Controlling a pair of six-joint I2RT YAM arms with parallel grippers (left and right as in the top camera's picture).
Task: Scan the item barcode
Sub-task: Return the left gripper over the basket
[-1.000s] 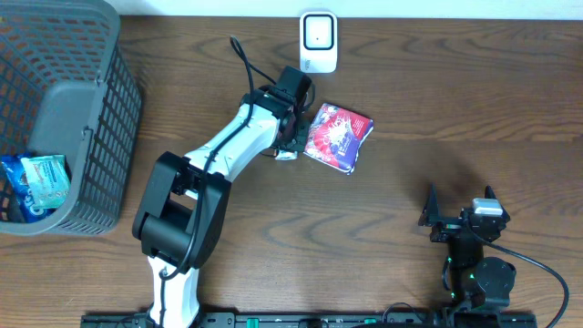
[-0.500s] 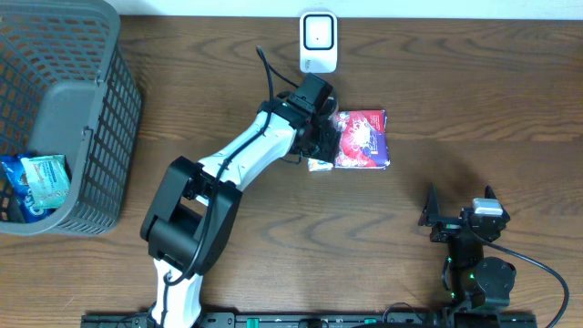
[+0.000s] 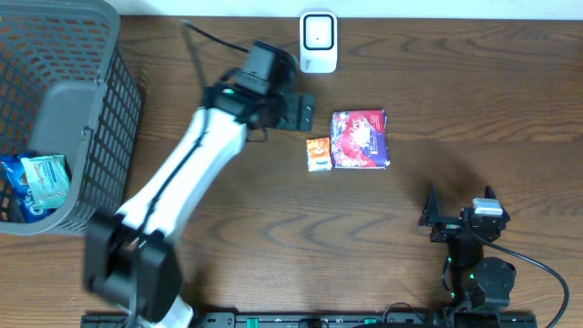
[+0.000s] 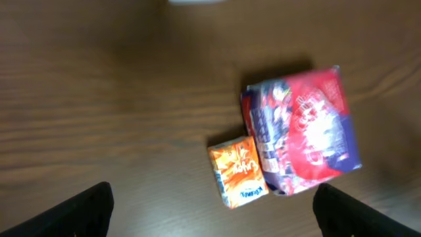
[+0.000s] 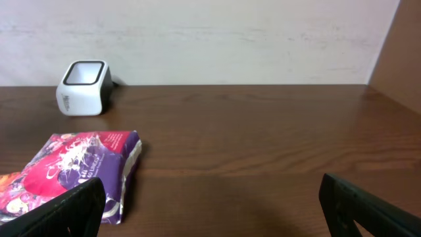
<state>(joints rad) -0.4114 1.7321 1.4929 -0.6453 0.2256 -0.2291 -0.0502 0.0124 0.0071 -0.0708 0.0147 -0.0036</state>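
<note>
A red and purple packet (image 3: 361, 138) lies flat on the wooden table, with a small orange packet (image 3: 318, 153) touching its left side. The white barcode scanner (image 3: 319, 41) stands at the back edge, above them. My left gripper (image 3: 307, 112) hovers open to the left of the packets and holds nothing. In the left wrist view the orange packet (image 4: 238, 171) and the red packet (image 4: 302, 128) lie beyond the open left gripper (image 4: 217, 217). My right gripper (image 3: 460, 202) rests open at the front right. Its view shows the red packet (image 5: 79, 168) and the scanner (image 5: 84, 87).
A grey mesh basket (image 3: 100, 137) stands at the far left with blue packets (image 3: 36, 182) inside. The back wall (image 5: 210, 39) runs just behind the scanner.
My left gripper has opened, let go of the packets below the scanner, and moved up. The right arm has not moved.
</note>
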